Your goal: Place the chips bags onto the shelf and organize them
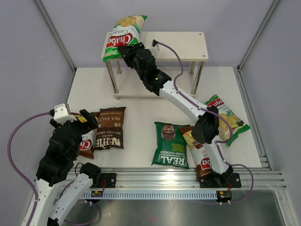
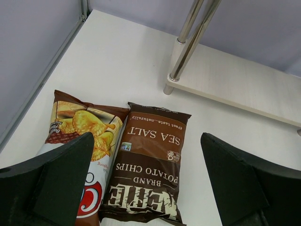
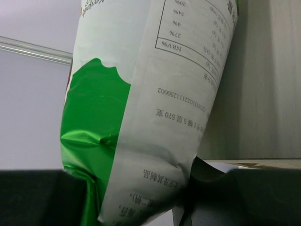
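Chips bags number six in the overhead view. Two are light-green Chuba. The held light-green Chuba bag (image 1: 121, 35) hangs tilted over the left end of the shelf (image 1: 186, 44), with its lower end clamped between the fingers of the right gripper (image 3: 141, 202). Whether it touches the top board cannot be told. The second light-green Chuba bag (image 1: 230, 117) lies flat at the right of the table (image 1: 141, 110), partly behind the right arm.

Two are brown Chuba. The left brown Chuba bag (image 1: 87, 143) is largely covered by the left arm, and the right brown Chuba bag (image 1: 203, 162) is crossed by the right arm's base. One Kettle bag (image 1: 111, 128) lies just beside the left brown one. One REAL bag (image 1: 170, 146) lies near the middle, touching the right brown one.

The left gripper (image 2: 146, 188) hovers above the left brown Chuba bag with its fingers spread wide and nothing between them. In its wrist view the Chuba bag is cut off at the bottom edge. The single shelf has two boards, and its far legs are partly hidden.
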`<state>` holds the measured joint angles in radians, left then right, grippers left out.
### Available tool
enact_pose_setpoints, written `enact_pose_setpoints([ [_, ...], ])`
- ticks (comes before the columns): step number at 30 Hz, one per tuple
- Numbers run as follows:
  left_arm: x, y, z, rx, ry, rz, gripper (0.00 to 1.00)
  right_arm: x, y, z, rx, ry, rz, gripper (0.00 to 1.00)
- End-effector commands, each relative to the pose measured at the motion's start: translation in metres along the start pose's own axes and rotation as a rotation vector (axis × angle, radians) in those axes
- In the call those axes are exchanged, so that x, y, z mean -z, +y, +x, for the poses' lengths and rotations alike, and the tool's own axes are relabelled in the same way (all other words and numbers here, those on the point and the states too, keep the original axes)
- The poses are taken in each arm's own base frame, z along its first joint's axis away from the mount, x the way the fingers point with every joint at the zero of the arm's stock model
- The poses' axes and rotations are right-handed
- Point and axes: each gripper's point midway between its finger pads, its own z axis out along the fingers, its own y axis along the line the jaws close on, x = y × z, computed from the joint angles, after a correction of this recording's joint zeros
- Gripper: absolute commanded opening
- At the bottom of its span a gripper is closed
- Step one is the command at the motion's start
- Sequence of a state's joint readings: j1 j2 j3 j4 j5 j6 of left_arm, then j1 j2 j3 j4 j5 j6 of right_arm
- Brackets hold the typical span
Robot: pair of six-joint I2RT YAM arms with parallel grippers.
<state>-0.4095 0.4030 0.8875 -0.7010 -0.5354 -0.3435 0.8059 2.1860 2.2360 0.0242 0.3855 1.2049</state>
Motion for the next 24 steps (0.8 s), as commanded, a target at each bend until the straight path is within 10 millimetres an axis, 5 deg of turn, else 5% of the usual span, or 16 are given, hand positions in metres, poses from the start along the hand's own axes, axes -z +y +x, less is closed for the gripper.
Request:
enact_pose_setpoints([
  [1,-0.001,-0.001,-0.01,0.011,-0.044,-0.001,0.99,-0.003,0.004,-0.004,-0.036,-0.015,0.053,0.34],
  [6,-0.002,-0.001,-0.009,0.01,-0.04,-0.002,0.99,-0.012,-0.014,0.014,-0.055,0.039,0.096,0.34],
  [14,-0.003,-0.001,-0.008,0.007,-0.036,-0.002,0.99,-0.013,-0.012,0.019,-0.075,0.065,0.101,0.39],
  [18,-0.001,0.002,-0.009,0.011,-0.044,-0.01,0.99,-0.01,-0.021,0.019,-0.062,0.061,0.145,0.65],
  [24,0.001,0.004,-0.011,0.02,-0.056,-0.016,0.99,0.0,-0.028,0.013,-0.033,0.054,0.203,0.67],
])
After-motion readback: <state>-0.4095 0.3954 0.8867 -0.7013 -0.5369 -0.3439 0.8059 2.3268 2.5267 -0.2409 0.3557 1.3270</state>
